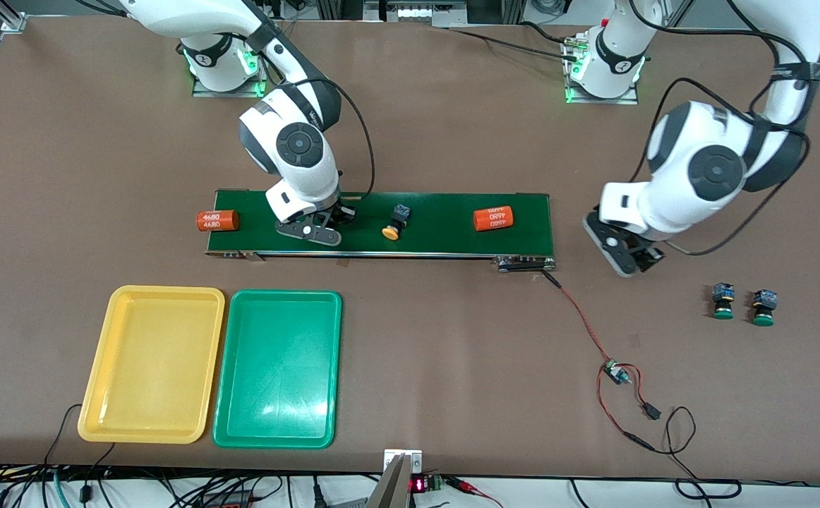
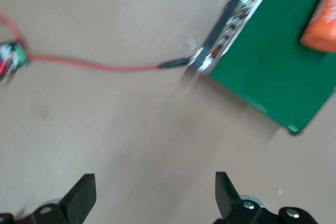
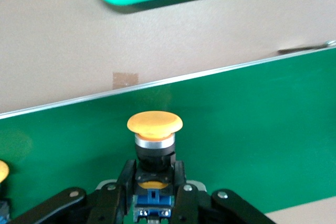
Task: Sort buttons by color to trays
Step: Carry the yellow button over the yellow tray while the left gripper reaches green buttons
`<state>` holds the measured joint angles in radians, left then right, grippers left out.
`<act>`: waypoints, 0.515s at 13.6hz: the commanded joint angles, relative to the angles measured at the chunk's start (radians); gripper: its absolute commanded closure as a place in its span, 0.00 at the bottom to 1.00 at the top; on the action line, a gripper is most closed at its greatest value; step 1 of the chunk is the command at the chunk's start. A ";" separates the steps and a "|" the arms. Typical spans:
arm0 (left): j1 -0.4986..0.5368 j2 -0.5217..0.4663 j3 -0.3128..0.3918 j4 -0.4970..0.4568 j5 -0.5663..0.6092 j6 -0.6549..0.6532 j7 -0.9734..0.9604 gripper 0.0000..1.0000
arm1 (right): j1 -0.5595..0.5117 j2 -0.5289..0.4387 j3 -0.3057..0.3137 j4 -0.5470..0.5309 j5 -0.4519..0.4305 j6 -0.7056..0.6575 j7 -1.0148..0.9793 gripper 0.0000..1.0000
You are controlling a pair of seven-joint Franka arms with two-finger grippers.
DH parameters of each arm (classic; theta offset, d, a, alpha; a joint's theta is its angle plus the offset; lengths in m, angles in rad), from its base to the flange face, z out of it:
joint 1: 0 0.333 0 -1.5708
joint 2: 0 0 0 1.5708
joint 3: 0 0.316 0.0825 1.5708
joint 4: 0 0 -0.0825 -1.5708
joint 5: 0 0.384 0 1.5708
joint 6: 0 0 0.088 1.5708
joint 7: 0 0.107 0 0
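I am closing the right gripper [image 3: 152, 192] on a yellow-capped button [image 3: 154, 145] on the conveyor belt [image 1: 445, 233]; its body is sitting clamped between the fingers [image 3: 181, 187], cap pointing out. This is the pick step. Next I judge a straight lift, then a carry over to the yellow tray [image 1: 152, 363], nearer the front camera beside the green tray [image 1: 277, 370]. The left gripper [image 2: 155, 195] is moving over bare table off the belt's end, fingers wide and empty. Another yellow button [image 1: 396, 222] is lying on the belt; two green buttons [image 1: 743, 305] are standing at the left arm's end.
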<state>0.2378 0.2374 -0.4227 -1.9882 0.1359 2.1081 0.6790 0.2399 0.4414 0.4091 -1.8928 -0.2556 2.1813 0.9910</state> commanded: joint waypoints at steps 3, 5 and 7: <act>-0.008 -0.021 0.122 0.006 -0.025 -0.028 -0.194 0.00 | -0.004 -0.018 -0.062 0.161 0.047 -0.199 -0.167 1.00; -0.009 -0.016 0.188 0.008 -0.027 -0.025 -0.327 0.00 | -0.023 -0.047 -0.137 0.219 0.114 -0.274 -0.335 1.00; -0.009 -0.012 0.219 0.009 -0.025 -0.016 -0.459 0.00 | -0.051 -0.070 -0.190 0.242 0.142 -0.310 -0.466 1.00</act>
<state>0.2392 0.2312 -0.2347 -1.9869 0.1356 2.1020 0.3274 0.2156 0.3978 0.2539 -1.6744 -0.1496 1.9186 0.6401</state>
